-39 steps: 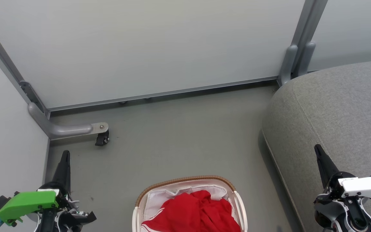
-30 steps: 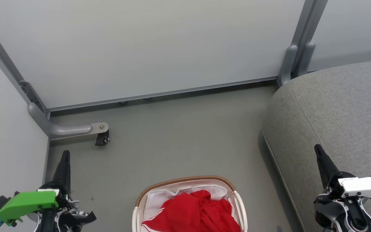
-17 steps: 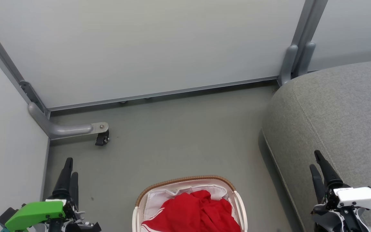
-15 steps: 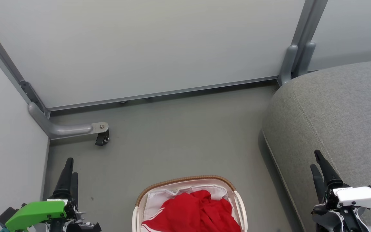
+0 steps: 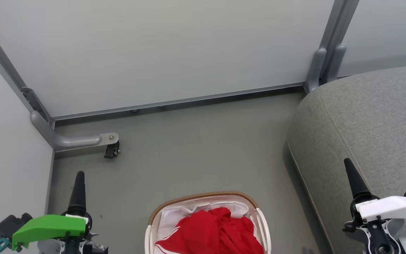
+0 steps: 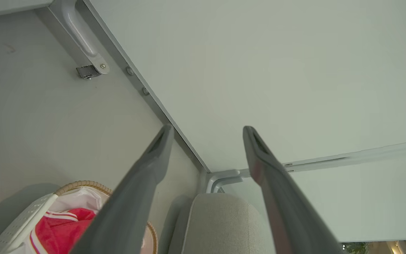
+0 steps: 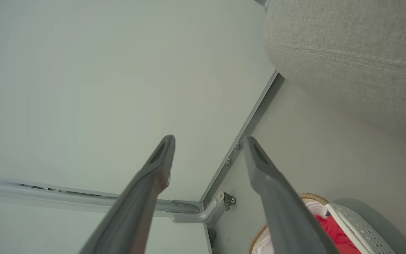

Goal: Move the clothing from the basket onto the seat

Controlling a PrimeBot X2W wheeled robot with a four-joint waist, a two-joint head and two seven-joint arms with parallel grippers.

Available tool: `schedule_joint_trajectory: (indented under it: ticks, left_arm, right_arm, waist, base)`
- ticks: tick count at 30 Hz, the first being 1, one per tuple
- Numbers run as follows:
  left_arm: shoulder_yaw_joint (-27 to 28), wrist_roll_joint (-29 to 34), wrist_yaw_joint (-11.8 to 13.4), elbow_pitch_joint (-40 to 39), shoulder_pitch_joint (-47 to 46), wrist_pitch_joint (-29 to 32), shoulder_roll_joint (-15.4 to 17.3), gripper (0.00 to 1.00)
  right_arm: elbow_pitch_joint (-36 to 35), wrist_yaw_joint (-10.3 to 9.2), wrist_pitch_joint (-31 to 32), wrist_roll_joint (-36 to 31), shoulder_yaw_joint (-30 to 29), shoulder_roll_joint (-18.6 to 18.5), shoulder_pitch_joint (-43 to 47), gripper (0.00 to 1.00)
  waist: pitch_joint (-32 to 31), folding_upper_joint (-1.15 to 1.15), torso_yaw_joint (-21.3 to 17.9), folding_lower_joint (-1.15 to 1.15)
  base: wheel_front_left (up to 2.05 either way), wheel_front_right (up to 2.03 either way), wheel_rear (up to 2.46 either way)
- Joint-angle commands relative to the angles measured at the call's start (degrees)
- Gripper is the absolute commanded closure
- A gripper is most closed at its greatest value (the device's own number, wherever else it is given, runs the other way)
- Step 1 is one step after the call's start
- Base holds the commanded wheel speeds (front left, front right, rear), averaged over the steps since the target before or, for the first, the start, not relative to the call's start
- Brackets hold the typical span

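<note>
The clothing [image 5: 210,231], a bright red heap with white stripes, lies in the cream basket [image 5: 203,195] with its brown rim and white liner, at the bottom centre of the head view. To the right rises the big grey seat [image 5: 372,116]. My left gripper [image 5: 79,178] hangs over the floor left of the basket, seen edge-on. In its own view the left gripper [image 6: 206,129] stands open and empty, with the clothing [image 6: 60,229] low on the left. My right gripper [image 5: 351,173] hovers by the seat's front edge. The right gripper [image 7: 209,138] is open too, holding nothing.
White partition panels on grey metal frames close off the far side and the left. A frame foot with a black castor [image 5: 111,151] stands on the grey floor [image 5: 196,148] at the left. Bare floor lies between the basket, the panels and the seat.
Both grippers have gone from shut to open and their wrists have shifted a little. Basket, clothing and seat lie as before.
</note>
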Motion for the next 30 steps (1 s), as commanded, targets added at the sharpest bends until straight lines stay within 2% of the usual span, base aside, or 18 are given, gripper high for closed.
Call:
schedule_joint_trajectory:
  ticks: [1,15,30]
  left_arm:
    - [-0.26,3.22,-0.2,-0.51,-1.67,-0.65,0.9,0.0]
    - [-3.78,18.6,-0.24,0.69,-2.53,-3.72,2.03,0.0]
    - [-6.92,30.92,1.05,2.1,-1.85,-6.52,2.48,0.0]
  right_arm:
    - [-1.0,0.01,-0.75,-2.93,0.32,-0.76,-1.61,0.0]
    - [-0.67,0.01,-3.84,-17.07,3.67,-2.28,-3.44,0.0]
    - [-0.39,0.02,-6.65,-30.07,5.02,-2.69,-3.06,0.0]
  waist:
    - [0.01,0.0,-0.01,0.0]
    - [0.19,0.0,0.07,0.0]
    - [0.2,0.0,0.22,0.0]
  base:
    - [0.0,0.0,0.0]
    - [0.0,0.0,0.0]
    - [0.0,0.0,0.0]
